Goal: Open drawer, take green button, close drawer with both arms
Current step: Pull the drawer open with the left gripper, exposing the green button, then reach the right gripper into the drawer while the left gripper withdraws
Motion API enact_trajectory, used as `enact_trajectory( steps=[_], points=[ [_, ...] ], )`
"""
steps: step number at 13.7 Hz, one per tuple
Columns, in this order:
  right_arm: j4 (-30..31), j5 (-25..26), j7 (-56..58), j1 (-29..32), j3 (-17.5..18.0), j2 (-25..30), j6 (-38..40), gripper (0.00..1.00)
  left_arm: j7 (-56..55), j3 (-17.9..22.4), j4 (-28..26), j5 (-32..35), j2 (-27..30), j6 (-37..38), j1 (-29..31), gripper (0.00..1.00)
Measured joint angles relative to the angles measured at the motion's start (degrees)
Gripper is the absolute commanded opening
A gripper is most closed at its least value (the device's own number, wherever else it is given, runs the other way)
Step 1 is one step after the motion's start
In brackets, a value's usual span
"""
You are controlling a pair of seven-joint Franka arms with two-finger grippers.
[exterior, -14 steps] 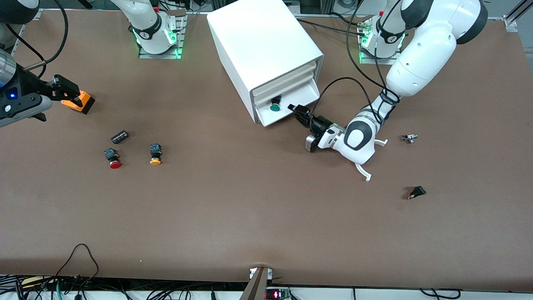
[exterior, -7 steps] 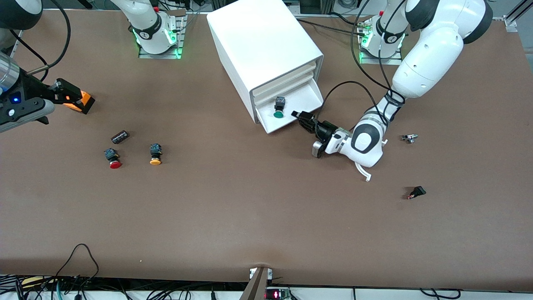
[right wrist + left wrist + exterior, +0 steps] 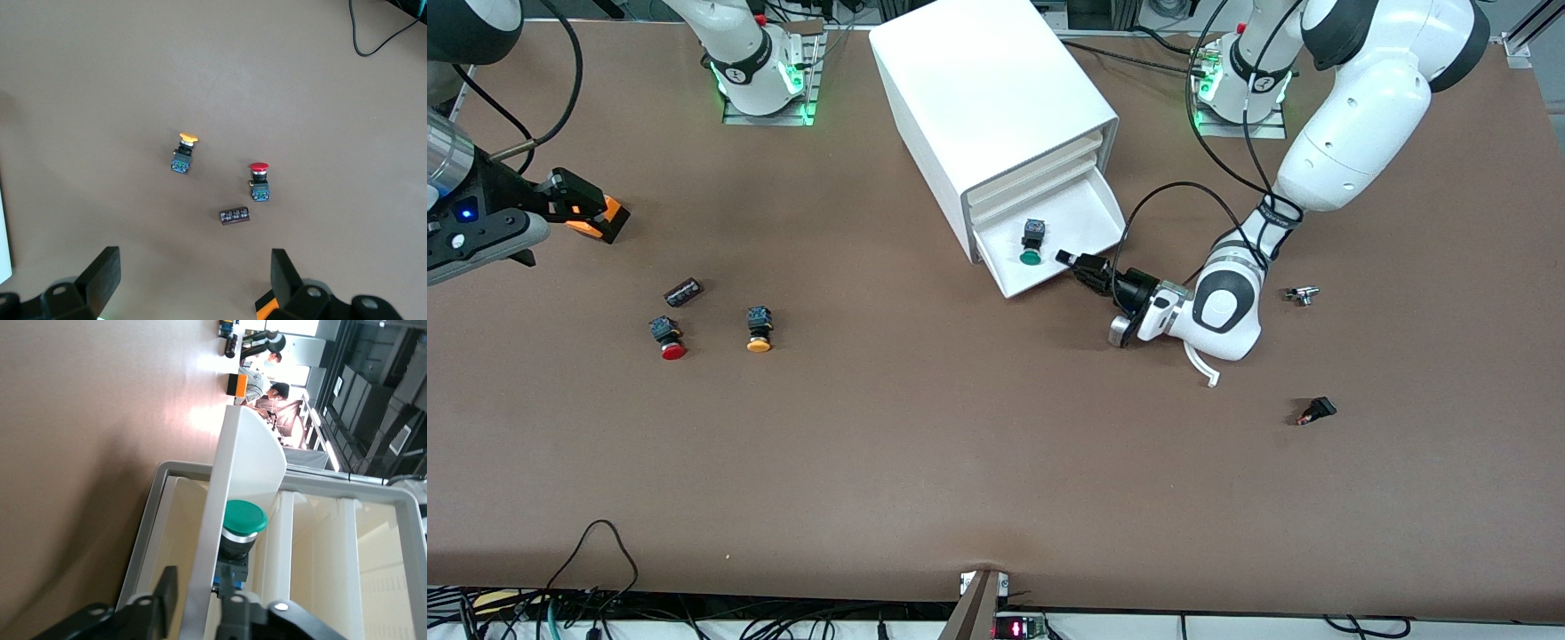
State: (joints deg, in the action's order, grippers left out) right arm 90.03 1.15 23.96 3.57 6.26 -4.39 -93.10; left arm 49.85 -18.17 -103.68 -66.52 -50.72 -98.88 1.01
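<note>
The white cabinet [image 3: 987, 98] stands at the table's middle, near the arms' bases. Its lowest drawer [image 3: 1089, 213] is pulled partly out. The green-capped button [image 3: 1032, 245] lies in the drawer, on its side. My left gripper [image 3: 1079, 264] is at the drawer's cream front, low over the table. In the left wrist view the gripper [image 3: 198, 603] straddles the drawer front [image 3: 230, 493], one finger outside and one inside, opening. The button [image 3: 243, 520] lies just past the inside finger. My right gripper [image 3: 569, 200] is open and empty, up over the right arm's end of the table.
A red-capped button [image 3: 667, 339], a yellow-capped button [image 3: 759, 329] and a small dark part [image 3: 683, 291] lie on the table near the right gripper, beside an orange block [image 3: 605, 218]. A small metal part [image 3: 1303, 295] and a black part [image 3: 1316, 411] lie toward the left arm's end.
My left gripper has drawn back from the cabinet with the drawer front in it. The drawer has slid farther out and shows more of the green button. The right arm has hardly moved.
</note>
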Motion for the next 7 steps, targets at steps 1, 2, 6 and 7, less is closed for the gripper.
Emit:
enact_trajectory(
  steps=[1, 2, 6, 7],
  points=[
    [0.0, -0.5, 0.0, 0.0, 0.0, -0.1, -0.2, 1.00, -1.5, 0.0, 0.0, 0.0, 0.0, 0.0, 0.4, 1.00],
    [0.1, -1.2, 0.0, 0.0, 0.1, -0.6, -0.7, 1.00, -2.7, 0.1, 0.1, 0.3, 0.2, 0.0, 1.1, 1.00],
    [0.1, -1.8, 0.0, 0.0, 0.1, -2.7, -1.2, 1.00, -7.4, 0.2, 0.4, 6.9, 2.1, 0.5, 5.0, 1.00],
    [0.2, -1.9, 0.0, 0.0, 0.2, -2.9, -0.3, 1.00, -9.3, 0.2, 0.6, 9.5, 3.1, 0.7, 6.1, 1.00]
  ],
)
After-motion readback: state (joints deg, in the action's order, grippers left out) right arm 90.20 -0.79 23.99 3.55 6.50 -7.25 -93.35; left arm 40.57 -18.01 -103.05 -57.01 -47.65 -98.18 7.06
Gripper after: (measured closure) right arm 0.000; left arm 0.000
